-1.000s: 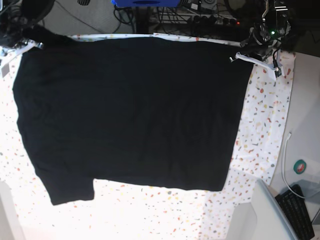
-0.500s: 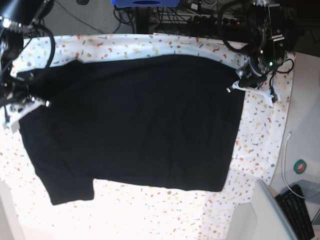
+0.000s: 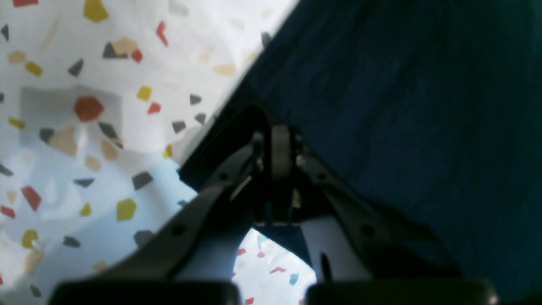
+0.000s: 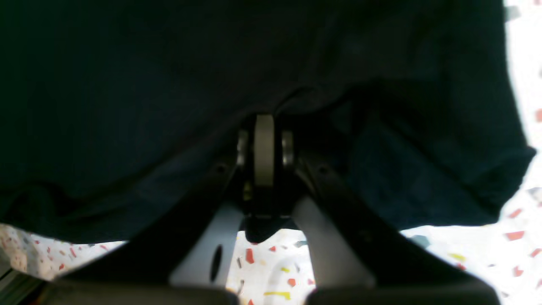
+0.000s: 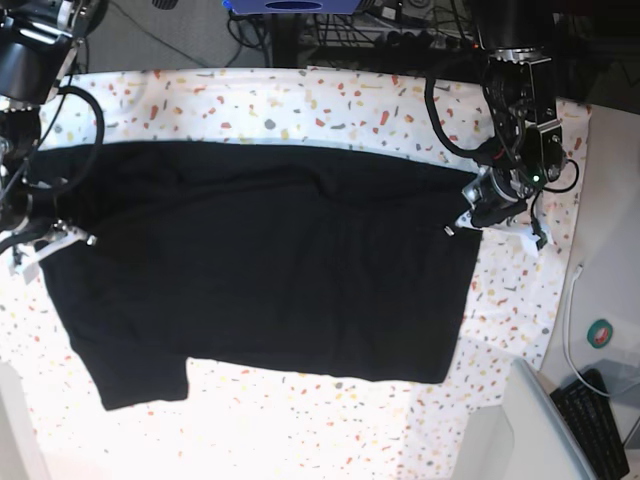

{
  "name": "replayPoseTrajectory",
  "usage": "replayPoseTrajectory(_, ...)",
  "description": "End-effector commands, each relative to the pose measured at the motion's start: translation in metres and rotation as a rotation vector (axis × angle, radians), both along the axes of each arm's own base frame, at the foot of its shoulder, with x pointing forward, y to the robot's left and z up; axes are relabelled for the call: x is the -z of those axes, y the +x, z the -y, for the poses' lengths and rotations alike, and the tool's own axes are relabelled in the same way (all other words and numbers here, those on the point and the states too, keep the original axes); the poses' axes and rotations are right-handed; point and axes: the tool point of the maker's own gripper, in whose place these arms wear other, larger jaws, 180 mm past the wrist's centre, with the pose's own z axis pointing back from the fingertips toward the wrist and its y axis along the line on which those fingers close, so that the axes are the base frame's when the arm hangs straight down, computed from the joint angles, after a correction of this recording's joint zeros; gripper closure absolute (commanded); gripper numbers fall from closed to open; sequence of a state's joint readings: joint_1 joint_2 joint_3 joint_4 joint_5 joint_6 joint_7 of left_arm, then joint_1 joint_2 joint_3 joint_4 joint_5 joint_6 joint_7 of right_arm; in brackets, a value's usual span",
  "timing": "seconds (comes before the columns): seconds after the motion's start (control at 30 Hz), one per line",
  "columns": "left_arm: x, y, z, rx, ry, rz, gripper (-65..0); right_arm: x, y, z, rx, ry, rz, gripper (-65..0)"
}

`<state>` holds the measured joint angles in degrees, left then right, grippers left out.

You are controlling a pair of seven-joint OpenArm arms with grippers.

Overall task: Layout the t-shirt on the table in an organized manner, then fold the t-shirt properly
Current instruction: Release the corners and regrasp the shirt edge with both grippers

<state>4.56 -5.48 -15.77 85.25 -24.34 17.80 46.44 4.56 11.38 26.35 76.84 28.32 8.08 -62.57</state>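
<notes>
The black t-shirt (image 5: 260, 280) lies spread on the speckled white table (image 5: 300, 100), its far edge doubled over toward the front. On the right of the base view my left gripper (image 5: 468, 222) is shut on the shirt's right far corner; the left wrist view shows the jaws (image 3: 275, 142) pinched on the cloth edge (image 3: 402, 106) above the table (image 3: 84, 127). At the left, my right gripper (image 5: 62, 236) is shut on the shirt's left side. In the right wrist view its jaws (image 4: 264, 127) clamp bunched dark cloth (image 4: 127, 84).
A black keyboard (image 5: 592, 420) and a grey slab (image 5: 530, 430) sit past the table's right front corner. A white cable (image 5: 572, 320) and a small green round thing (image 5: 600, 333) lie on the side surface. Cables and gear crowd the floor behind the table (image 5: 400, 30).
Both grippers have carried the shirt's far edge from the table's back toward the front, folding it over. A broad strip of bare table now shows behind the shirt.
</notes>
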Motion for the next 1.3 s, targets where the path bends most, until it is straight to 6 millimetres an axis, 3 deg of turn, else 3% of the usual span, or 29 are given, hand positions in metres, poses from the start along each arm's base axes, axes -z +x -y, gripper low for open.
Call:
replayPoseTrajectory(0.0,-0.007,0.01,-0.004,-0.002,0.013,0.03,0.0,-0.017,0.02,0.006,0.003,-0.011,0.068,0.0)
replayPoseTrajectory(0.13,0.006,0.007,-0.006,-0.013,0.002,-0.007,0.0,-0.026,0.036,0.002,-0.004,-0.013,0.108,0.0)
replayPoseTrajectory(0.3,0.003,0.016,-0.005,-0.014,-0.003,0.005,0.0,-0.011,0.049,-0.002,-0.038,-0.026,0.096,0.0)
replayPoseTrajectory(0.43,0.0,0.021,-0.005,-0.016,-0.004,0.017,0.0,-0.002,0.05,0.002,-0.016,-0.021,0.088,0.0)
replayPoseTrajectory(0.93,0.001,0.043,-0.002,-0.019,-0.023,0.019,0.0,-0.001,0.05,0.004,-0.006,-0.022,0.095,0.0)
replayPoseTrajectory(1.07,-0.003,0.046,-0.003,-0.027,-0.029,0.031,0.0,-0.006,0.047,0.023,0.1,0.013,0.121,0.0)
replayPoseTrajectory(1.13,-0.004,0.047,-0.003,-0.027,-0.028,0.035,-0.3,-0.006,0.041,0.028,0.145,0.043,0.118,-11.7)
replayPoseTrajectory(1.27,-0.015,0.053,-0.006,-0.026,-0.004,0.085,-27.3,-0.024,0.024,0.044,0.199,0.017,0.196,-32.3)
